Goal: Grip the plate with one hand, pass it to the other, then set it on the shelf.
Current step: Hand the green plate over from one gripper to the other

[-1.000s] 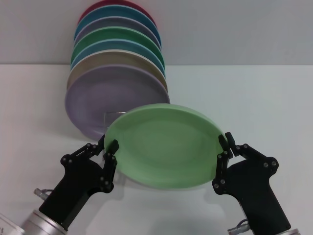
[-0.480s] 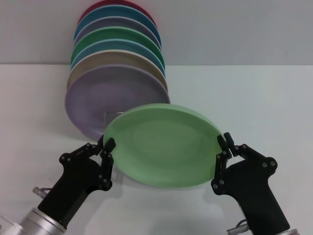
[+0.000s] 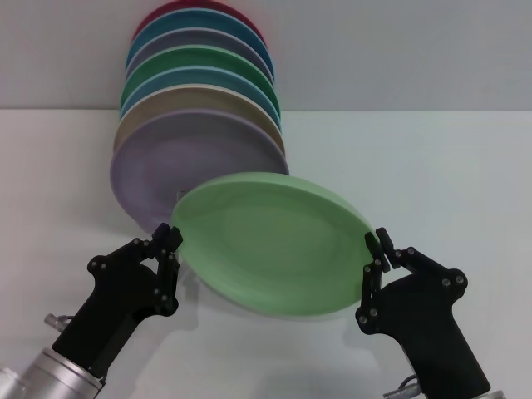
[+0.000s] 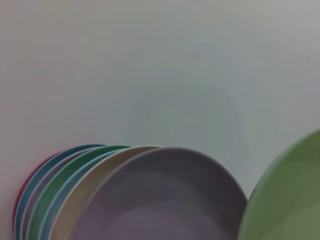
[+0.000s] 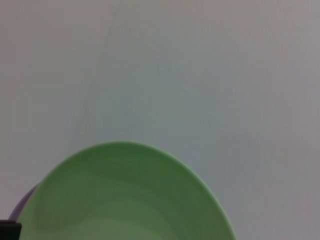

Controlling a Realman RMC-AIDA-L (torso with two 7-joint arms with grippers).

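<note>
Plate pinched by right gripper, left gripper nearly closed beside its rim, grippers visible from head only

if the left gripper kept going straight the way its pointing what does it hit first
Probably the lavender plate at the front of the row of standing plates. The left gripper points up and away from the robot, beside the pale green plate's rim; depth is hard to judge, so it might brush that rim first.
</note>
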